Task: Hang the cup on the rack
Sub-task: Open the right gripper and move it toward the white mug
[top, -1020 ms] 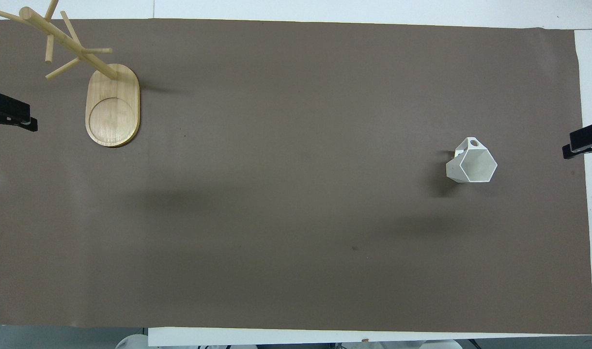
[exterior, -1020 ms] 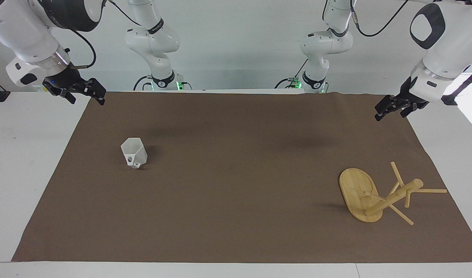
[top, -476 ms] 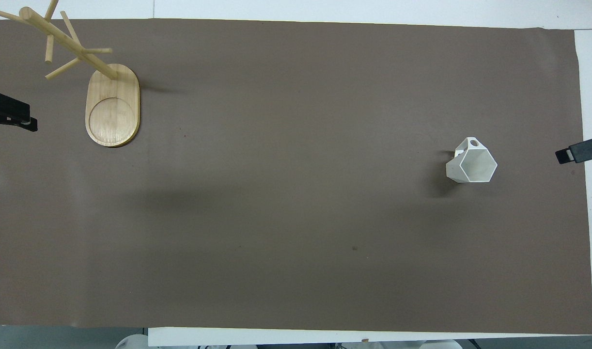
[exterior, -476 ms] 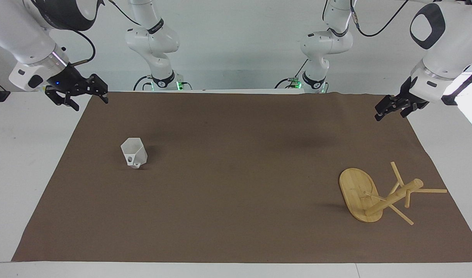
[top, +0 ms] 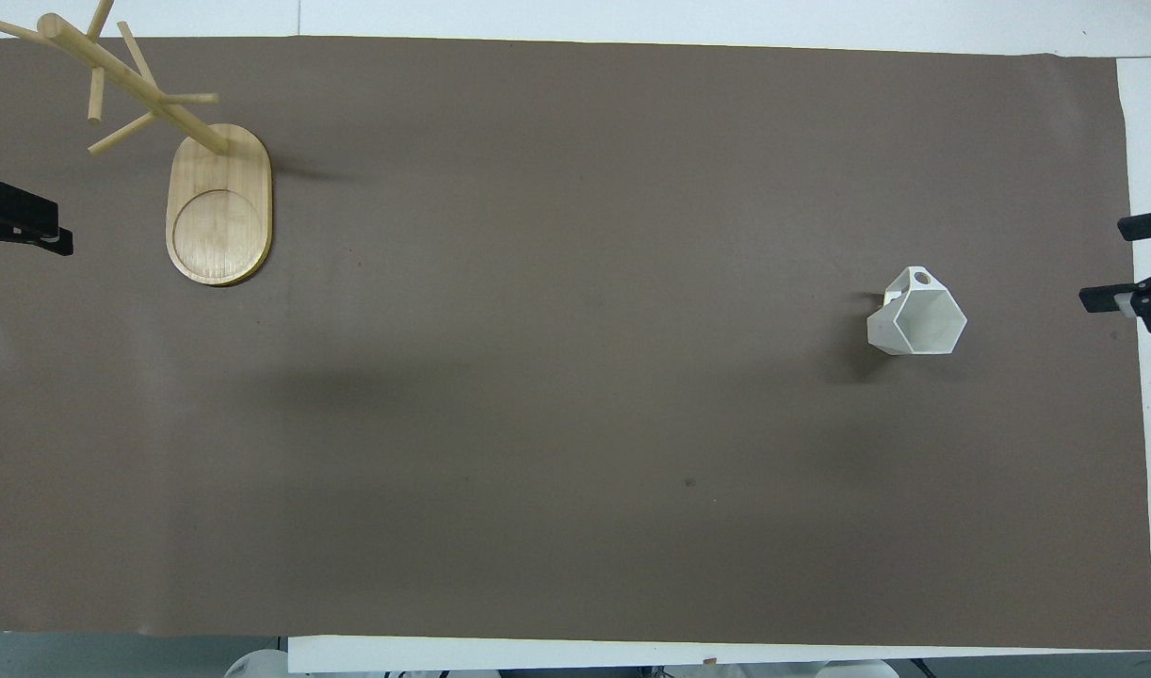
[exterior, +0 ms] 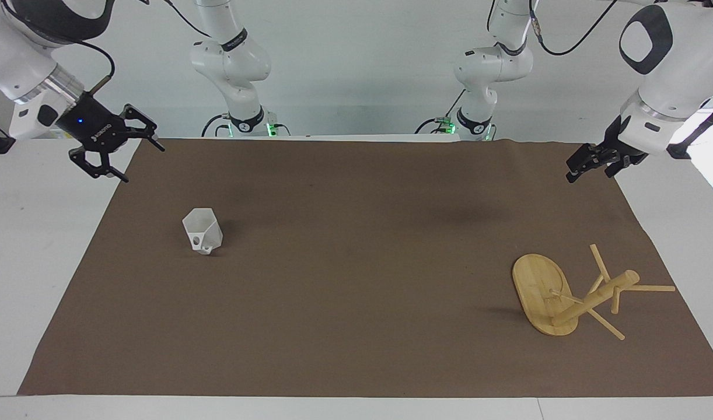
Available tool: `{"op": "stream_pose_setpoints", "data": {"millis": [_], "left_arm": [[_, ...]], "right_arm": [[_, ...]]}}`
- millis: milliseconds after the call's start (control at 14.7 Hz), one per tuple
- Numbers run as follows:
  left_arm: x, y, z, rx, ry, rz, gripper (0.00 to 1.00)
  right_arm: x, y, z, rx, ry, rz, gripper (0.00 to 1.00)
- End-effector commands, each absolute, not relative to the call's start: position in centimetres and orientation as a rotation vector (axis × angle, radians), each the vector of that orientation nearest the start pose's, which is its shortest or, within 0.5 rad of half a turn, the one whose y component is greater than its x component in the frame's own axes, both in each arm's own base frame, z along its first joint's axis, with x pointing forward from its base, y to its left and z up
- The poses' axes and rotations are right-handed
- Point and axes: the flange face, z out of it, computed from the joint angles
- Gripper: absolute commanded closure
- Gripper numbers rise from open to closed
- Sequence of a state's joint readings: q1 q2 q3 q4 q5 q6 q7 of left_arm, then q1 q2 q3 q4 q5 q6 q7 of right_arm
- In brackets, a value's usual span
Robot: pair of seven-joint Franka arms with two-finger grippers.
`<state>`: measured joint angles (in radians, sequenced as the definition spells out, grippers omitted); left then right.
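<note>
Toward the right arm's end of the surface (exterior: 356, 350), on the brown mat (exterior: 356, 262), the cup (exterior: 203, 231) stands upright and alone, its six-sided rim up and its handle turned away from the robots. At the left arm's end, near the mat's corner farthest from the robots, stands the rack (exterior: 552, 300), its oval base flat on the mat and its post rising with thin pegs branching off. Cup and rack are well apart.

Only the facing view shows much of the arms, and both pincers well above the mat. The overhead view shows just black tips at its side edges, but it looks into the cup's hollow (top: 917, 322) and shows the round ring cut into the rack's base (top: 219, 221).

Count: one cup, one rack, one mat, two arms, two pincers.

The right pincer (exterior: 123, 146) hangs over the mat's edge near the middle of its own end, fingers spread wide, holding nothing. A second ago its fingers were spread just as wide; since then it has turned, so the overhead view now shows two tips instead of one. The left pincer (exterior: 587, 163) waits over the mat's edge at its own end, unchanged; its fingers are spread wide too. Cup and rack have not moved
</note>
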<state>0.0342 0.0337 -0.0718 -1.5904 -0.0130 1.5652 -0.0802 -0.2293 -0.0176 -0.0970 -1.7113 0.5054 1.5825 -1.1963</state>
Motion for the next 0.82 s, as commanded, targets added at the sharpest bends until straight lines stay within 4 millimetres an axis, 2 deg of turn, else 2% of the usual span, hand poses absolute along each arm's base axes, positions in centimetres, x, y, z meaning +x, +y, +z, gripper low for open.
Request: {"op": "stream_pose_setpoints", "data": {"millis": [0,204,272,476,544,612,748], "left_arm": [[55.5,-2.1,59.6,-3.135,-0.084,0.084,0.01],[55.5,-2.1,59.6,-3.135,-0.082,0.084,0.01],[55.5,-2.1,59.6,-3.135,-0.084,0.084,0.01],[55.5,-2.1,59.6,-3.135,-0.084,0.084,0.01],[55.5,-2.1,59.6,-3.135,-0.082,0.084,0.01],[55.5,-2.1,59.7,-3.135,-0.084,0.084,0.01],[55.5,-2.1,59.6,-3.135,-0.084,0.084,0.01]], "right_arm": [[51.8,-14.3,55.5,-2.251,-1.192,-0.573,0.00],[51.6,-14.6,53.0,-2.065,-1.298,-0.742,0.00],[51.2,-15.3,52.3,-2.014,-1.350,-0.804,0.00],[50.8,-15.5,51.4,-1.976,-1.407,-0.810,0.00],[50.7,-15.3,51.1,-1.945,-1.503,-0.784,0.00],[50.8,-15.1,51.1,-1.921,-1.514,-0.827,0.02],[51.7,-15.6,51.4,-1.975,-1.477,-0.916,0.17]]}}
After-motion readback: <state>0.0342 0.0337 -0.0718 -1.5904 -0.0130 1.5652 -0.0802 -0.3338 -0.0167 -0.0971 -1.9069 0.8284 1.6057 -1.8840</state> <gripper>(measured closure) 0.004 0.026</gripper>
